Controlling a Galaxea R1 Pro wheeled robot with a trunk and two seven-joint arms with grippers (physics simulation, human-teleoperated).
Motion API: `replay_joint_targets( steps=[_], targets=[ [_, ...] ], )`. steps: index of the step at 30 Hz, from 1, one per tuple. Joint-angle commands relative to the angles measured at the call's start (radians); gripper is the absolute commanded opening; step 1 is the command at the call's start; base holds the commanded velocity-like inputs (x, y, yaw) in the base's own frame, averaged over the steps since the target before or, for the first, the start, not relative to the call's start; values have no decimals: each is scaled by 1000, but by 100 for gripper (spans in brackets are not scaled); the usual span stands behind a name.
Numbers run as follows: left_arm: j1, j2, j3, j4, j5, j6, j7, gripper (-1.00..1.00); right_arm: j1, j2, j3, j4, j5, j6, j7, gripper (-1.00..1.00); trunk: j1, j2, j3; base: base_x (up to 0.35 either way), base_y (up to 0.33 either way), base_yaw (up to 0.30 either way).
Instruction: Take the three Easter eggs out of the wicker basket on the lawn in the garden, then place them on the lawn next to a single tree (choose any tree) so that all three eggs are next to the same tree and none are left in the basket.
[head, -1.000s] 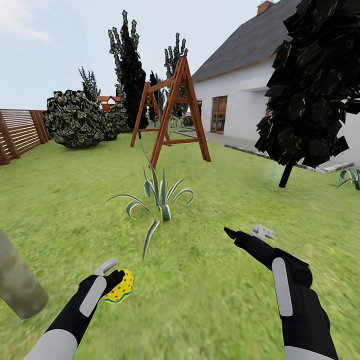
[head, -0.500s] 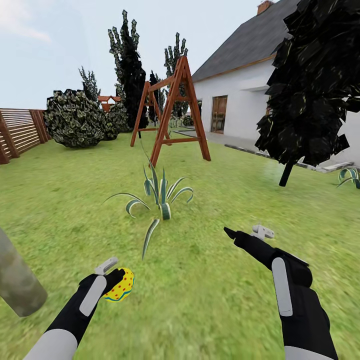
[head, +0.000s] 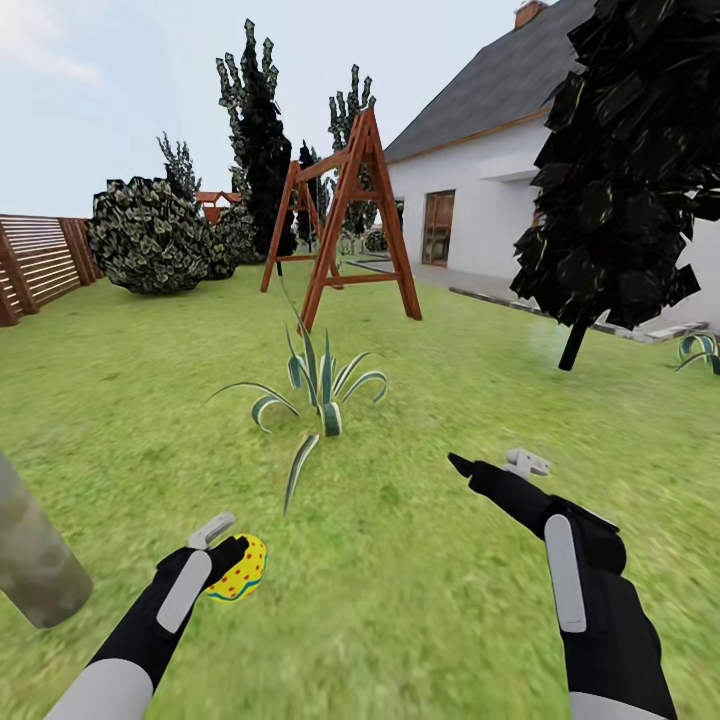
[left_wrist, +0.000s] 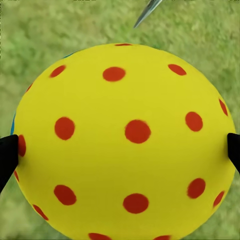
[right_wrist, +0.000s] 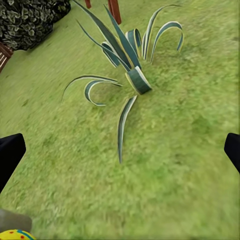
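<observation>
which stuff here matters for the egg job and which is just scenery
For the job:
egg in the left gripper
tree trunk just left of it
lawn
right gripper, open and holding nothing

Just scenery:
striped plant
swing frame
bush
house
fence

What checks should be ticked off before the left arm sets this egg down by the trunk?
1. Egg held: ok. The left gripper is shut on the Easter egg, a fingertip at each side.
2. Tree close: ok. A pale mottled trunk stands just beside the left arm.
3. Bare grass to set it on: ok. The lawn lies open around the held egg.
4. Right gripper free: ok. It is open, holding nothing.
5. Spiky plant out of the way: ok. It is farther ahead.
6. Other eggs already at this tree: cannot tell.
</observation>
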Motion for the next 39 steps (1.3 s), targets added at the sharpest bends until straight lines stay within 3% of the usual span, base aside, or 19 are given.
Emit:
replay_joint_targets(
  steps=[1, 9, 39],
  targets=[
    [0, 1, 0, -5, 10, 3, 8, -100, -1, 1, -1, -1, 4, 5, 8, 100, 4, -8, -4, 0, 0, 0],
    [4, 5, 1, -11, 10, -28, 7, -100, -1, 2, 2, -1, 3, 6, 8, 100, 35, -64, -29, 0, 0, 0],
    [5, 7, 2, -18, 10, -32, 7, -100, -1, 2, -1, -4, 3, 6, 8, 100, 150, -274, -123, 0, 0, 0]
  ],
)
